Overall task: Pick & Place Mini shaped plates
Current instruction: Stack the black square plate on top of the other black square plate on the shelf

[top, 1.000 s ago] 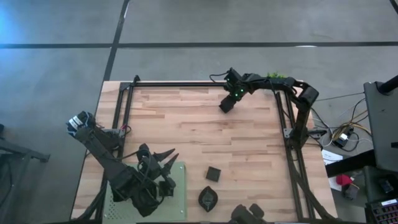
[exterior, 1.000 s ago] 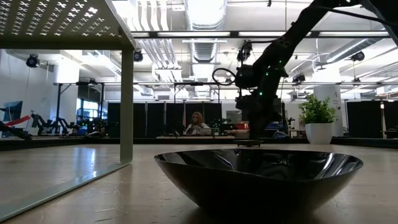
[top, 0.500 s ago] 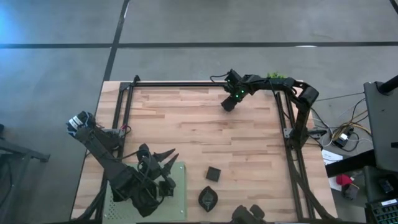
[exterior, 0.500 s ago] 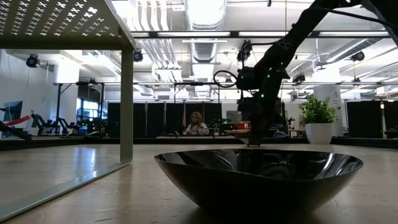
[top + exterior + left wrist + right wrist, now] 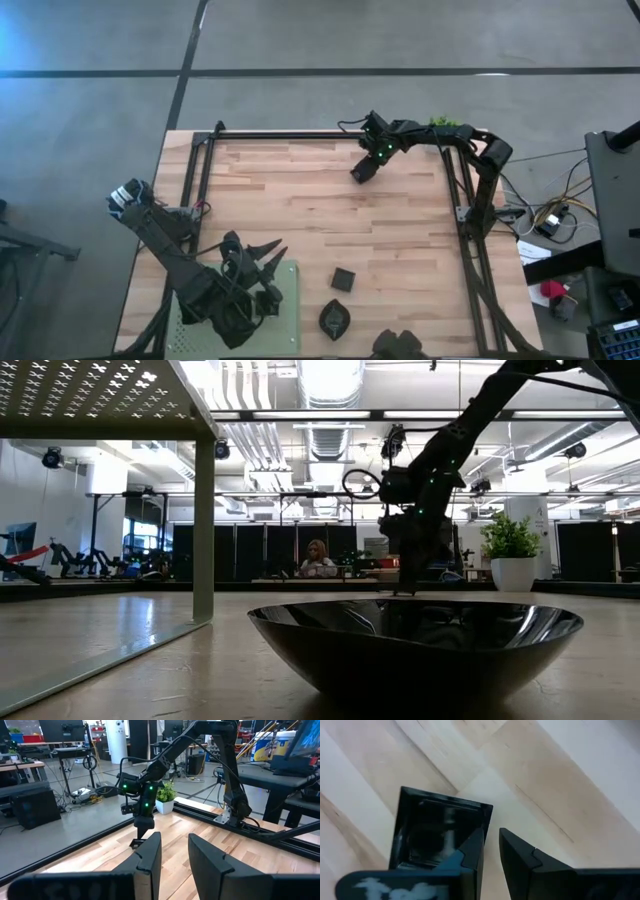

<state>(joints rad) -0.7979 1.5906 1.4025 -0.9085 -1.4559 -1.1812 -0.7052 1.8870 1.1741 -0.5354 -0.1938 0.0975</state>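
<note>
A black square mini plate (image 5: 435, 835) lies flat on the wood near the table's far edge. My right gripper (image 5: 362, 172) points steeply down at the plate's edge. Its fingers (image 5: 491, 860) stand a narrow gap apart with only bare wood between them. One finger (image 5: 472, 852) overlaps the plate's rim. The left wrist view shows this gripper (image 5: 143, 832) with the plate (image 5: 136, 842) at its tip. My left gripper (image 5: 175, 855) waits open and held level above the green raised rack at the near left. More black plates (image 5: 344, 279) (image 5: 334, 318) lie near the front edge. My right gripper has one finger over the square plate's rim (image 5: 487, 817), which runs in behind that finger. I cannot tell whether the finger touches it. No part of the plate shows between the two fingers, and the plate lies flat on the table.
A black frame (image 5: 300, 135) runs around the table's edges. A small potted plant (image 5: 440, 122) stands at the far right corner, close to the right arm. A glossy black dish (image 5: 415, 640) sits just in front of the low camera. Bare wood lies in the table's middle (image 5: 320, 220).
</note>
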